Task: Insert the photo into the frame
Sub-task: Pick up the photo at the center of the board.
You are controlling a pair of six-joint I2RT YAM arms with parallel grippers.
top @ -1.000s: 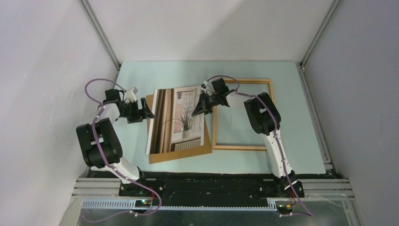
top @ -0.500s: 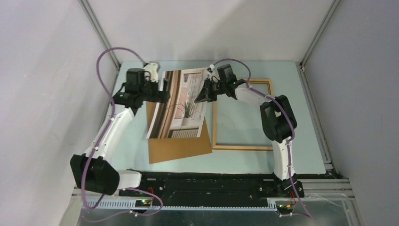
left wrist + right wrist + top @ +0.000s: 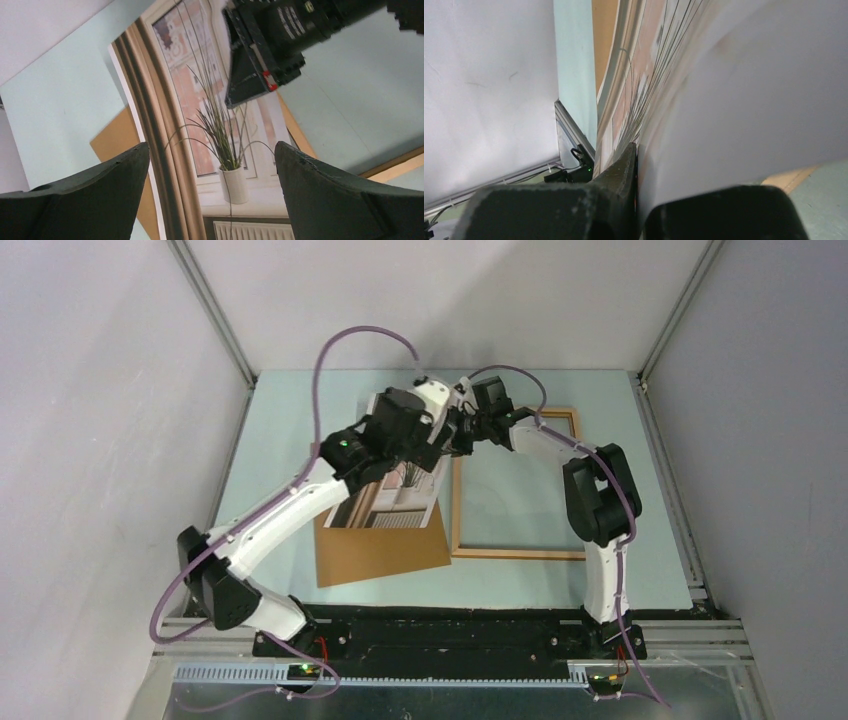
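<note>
The right wrist view shows the right pincer (image 3: 636, 150) clamped on the curling rectangular plant photo (image 3: 664, 75). From overhead, the print is raised just beside the thin light-brown wooden frame (image 3: 515, 553). The left pincer (image 3: 211, 146) gapes wide above it.

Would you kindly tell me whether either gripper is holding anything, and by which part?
The right gripper pinches the photo by its right edge, with the sheet raised and curved. The left gripper is open above it, holding nothing.

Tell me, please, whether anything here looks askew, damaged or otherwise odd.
The photo bows visibly where the right gripper pinches its edge, over the backing board, which lies crooked beside the frame. No damage shows.
</note>
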